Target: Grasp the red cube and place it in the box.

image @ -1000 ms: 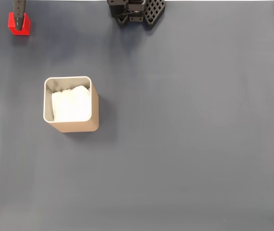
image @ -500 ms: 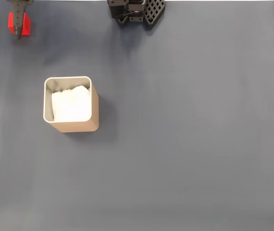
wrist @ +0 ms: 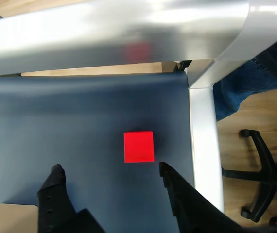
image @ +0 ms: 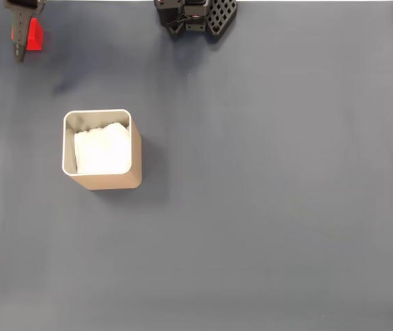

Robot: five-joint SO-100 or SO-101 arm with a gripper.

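Red against the dark blue mat, the red cube (image: pixel 36 34) sat in the upper left corner of the fixed view, partly behind the gripper (image: pixel 19 41). In the wrist view the gripper (wrist: pixel 110 172) hung with its fingers spread wide and nothing between them — the red cube (wrist: pixel 139 146) lay just beyond the tips, nearer the right-hand finger (wrist: pixel 170 177). That offset worried me: closing from there could knock the cube sideways toward the mat's edge by the pale frame (wrist: pixel 204 141). Further right and lower in the fixed view, well apart, the box (image: pixel 101 149) waited — a long carry if the grip were poor.
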